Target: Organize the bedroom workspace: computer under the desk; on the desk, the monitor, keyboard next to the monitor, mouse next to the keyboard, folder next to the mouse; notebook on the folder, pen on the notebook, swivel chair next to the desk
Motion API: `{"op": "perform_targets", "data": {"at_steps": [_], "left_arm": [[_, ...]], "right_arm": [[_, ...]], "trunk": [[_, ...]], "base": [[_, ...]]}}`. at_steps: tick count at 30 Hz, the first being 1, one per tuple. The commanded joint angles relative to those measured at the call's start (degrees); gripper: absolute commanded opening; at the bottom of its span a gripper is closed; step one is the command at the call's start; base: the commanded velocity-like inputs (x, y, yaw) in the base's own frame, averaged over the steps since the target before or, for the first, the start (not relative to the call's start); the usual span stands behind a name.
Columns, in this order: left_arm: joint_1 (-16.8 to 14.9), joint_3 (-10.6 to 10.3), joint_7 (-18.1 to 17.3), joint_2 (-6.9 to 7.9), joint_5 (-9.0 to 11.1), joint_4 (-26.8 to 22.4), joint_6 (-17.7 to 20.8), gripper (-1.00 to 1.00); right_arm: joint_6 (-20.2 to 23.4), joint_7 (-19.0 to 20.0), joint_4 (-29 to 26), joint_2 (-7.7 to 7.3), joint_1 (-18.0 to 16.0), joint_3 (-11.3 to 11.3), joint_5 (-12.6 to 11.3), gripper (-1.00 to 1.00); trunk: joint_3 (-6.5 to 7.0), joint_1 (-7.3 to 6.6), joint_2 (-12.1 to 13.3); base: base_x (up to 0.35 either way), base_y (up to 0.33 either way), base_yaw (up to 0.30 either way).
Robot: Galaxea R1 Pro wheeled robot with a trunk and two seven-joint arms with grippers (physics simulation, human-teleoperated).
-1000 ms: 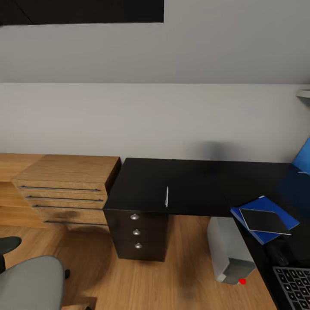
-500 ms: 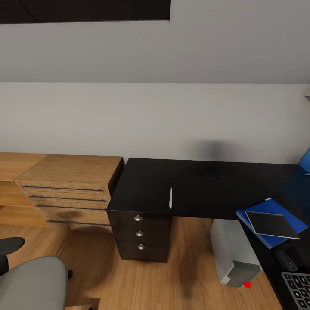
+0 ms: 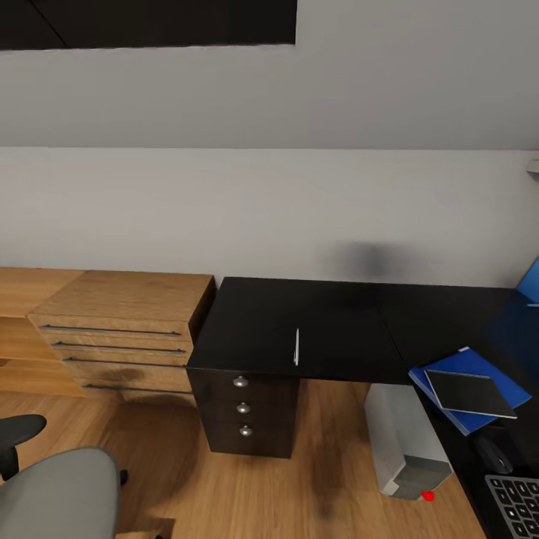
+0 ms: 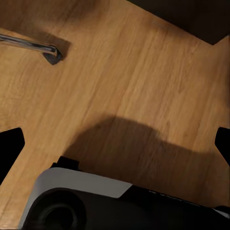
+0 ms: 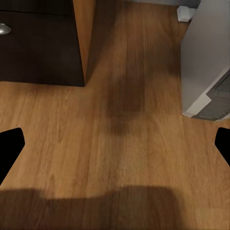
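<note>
Head view has barely moved: grey upholstered swivel chair [image 3: 56, 490] lower left, thin white pen [image 3: 296, 346] on the glossy black tabletop [image 3: 329, 329], boxy computer [image 3: 404, 438] beneath, dark notebook [image 3: 471, 393] atop the blue folder [image 3: 460, 374]. Left hand [image 4: 115, 148] and right hand [image 5: 115, 143], both spread open, hang above plank floor [image 5: 120, 153], well short of the pen.

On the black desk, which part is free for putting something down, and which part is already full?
The desk is bare from its edge beside the wooden chest to the pen, and again between the pen and the folder. At the head view's right it is crowded: folder with notebook on it, mouse, keyboard.
</note>
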Motion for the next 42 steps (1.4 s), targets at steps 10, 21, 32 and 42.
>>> {"op": "perform_targets", "data": {"at_steps": [10, 21, 32, 42], "left_arm": [[0.0, -0.3, -0.8, -0.57, 0.2, -1.2, 0.9, 1.00], [0.0, -0.4, -0.7, -0.63, 0.1, -2.0, -0.9, 1.00], [0.0, -0.7, -1.0, -0.57, -0.4, -2.2, -8.0, 1.00], [0.0, -0.7, -0.9, -0.54, -0.9, -2.2, -8.4, 1.00]], "right_arm": [[0.8, -0.8, -0.3, 0.20, -3.4, -1.1, -1.3, 1.00], [25.2, -1.7, -8.6, -0.81, -17.1, -5.3, -4.7, 1.00], [48.6, -2.3, -15.7, -1.20, -30.2, -13.0, -5.1, 1.00], [57.6, -8.3, -21.1, -1.34, -38.0, -14.3, -5.1, 1.00]], "trunk": [[1.75, -2.20, 4.0], [3.72, -4.62, 8.4], [5.69, -7.03, 12.8], [7.49, -9.23, 16.8]], "base": [[0.000, 0.000, 0.000], [0.000, 0.000, 0.000], [0.000, 0.000, 0.000], [0.000, 0.000, 0.000]]}}
